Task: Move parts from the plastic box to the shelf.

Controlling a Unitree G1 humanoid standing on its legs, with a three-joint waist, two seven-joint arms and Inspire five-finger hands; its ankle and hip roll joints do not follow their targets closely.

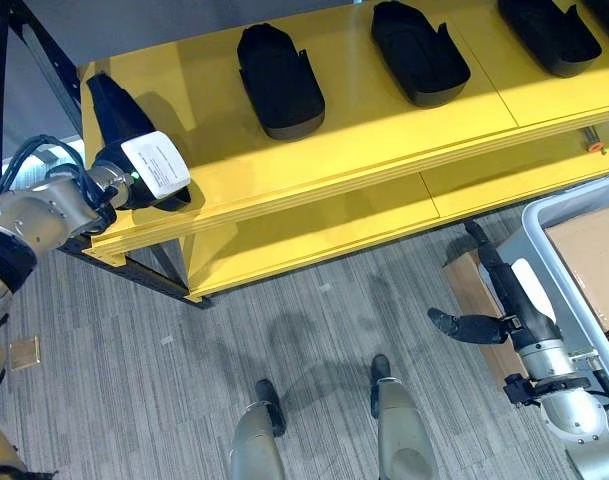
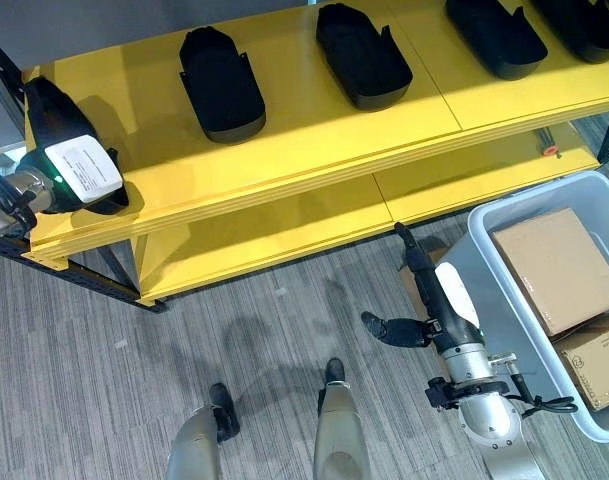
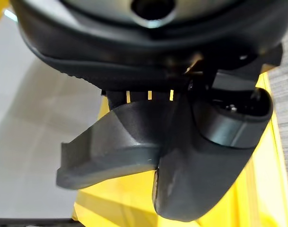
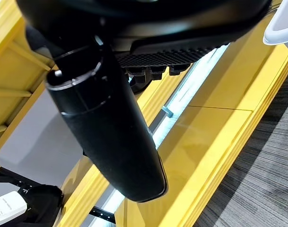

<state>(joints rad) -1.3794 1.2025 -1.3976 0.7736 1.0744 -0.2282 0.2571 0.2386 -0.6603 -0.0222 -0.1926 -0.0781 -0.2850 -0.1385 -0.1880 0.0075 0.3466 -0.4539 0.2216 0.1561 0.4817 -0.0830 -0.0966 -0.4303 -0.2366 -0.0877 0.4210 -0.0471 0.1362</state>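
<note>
A black moulded part (image 1: 109, 105) is held tilted just over the left end of the yellow shelf's (image 1: 384, 120) top board. My left hand (image 1: 144, 172), with its white cover, is shut on its near end. In the left wrist view the part (image 3: 110, 156) curves out past the thumb (image 3: 233, 127). Four more black parts (image 1: 279, 80) (image 1: 419, 50) (image 1: 549, 30) lie in a row further right on the same board. My right hand (image 2: 436, 290) hangs open and holds nothing, over the floor just left of the pale plastic box (image 2: 481, 300).
The plastic box holds brown cardboard cartons (image 2: 556, 265). A flat cardboard piece (image 1: 469, 290) lies on the carpet beside it. The lower shelf board (image 1: 314, 235) carries a small orange-tipped item (image 1: 596, 146) at its right. A dark frame post (image 1: 44, 60) stands at the shelf's left end.
</note>
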